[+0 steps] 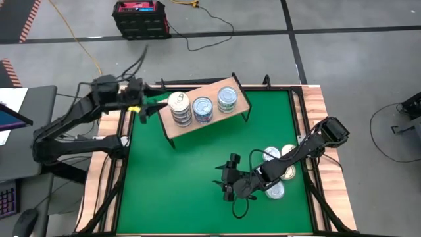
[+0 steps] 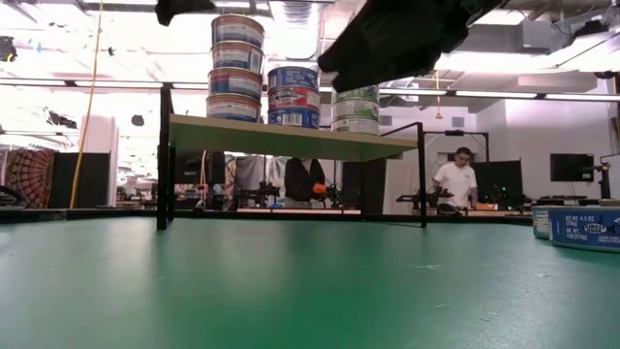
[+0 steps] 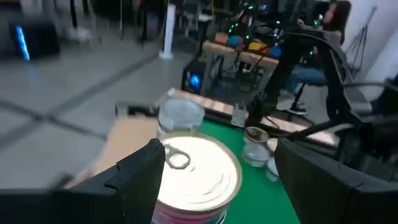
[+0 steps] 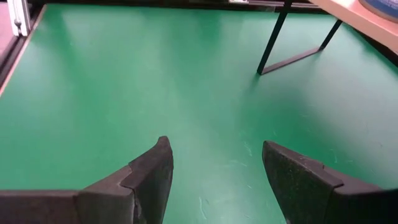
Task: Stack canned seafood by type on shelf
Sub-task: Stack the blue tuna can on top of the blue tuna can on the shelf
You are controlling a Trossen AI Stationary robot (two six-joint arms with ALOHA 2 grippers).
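The shelf [image 1: 205, 124] stands at the table's far side and carries three stacks of canned seafood: a tall left stack [image 1: 179, 108], a middle stack [image 1: 203, 109] and a right stack [image 1: 227, 100]. My left gripper [image 1: 146, 110] hovers level just left of the tall stack, near its top. It is open, and the top can's silver pull-tab lid [image 3: 198, 171] lies just ahead between its fingers. My right gripper [image 1: 228, 187] hangs open over bare green mat [image 4: 186, 93] near the table's middle. Several loose cans [image 1: 279, 172] lie on the mat under the right arm.
The shelf's black legs [image 4: 292, 37] stand on the mat ahead of my right gripper. Wooden rails edge the table [image 1: 322, 131]. A black crate [image 1: 140, 18] sits on the floor beyond. People work at benches [image 2: 455, 179] behind the table. Open mat lies at the near left.
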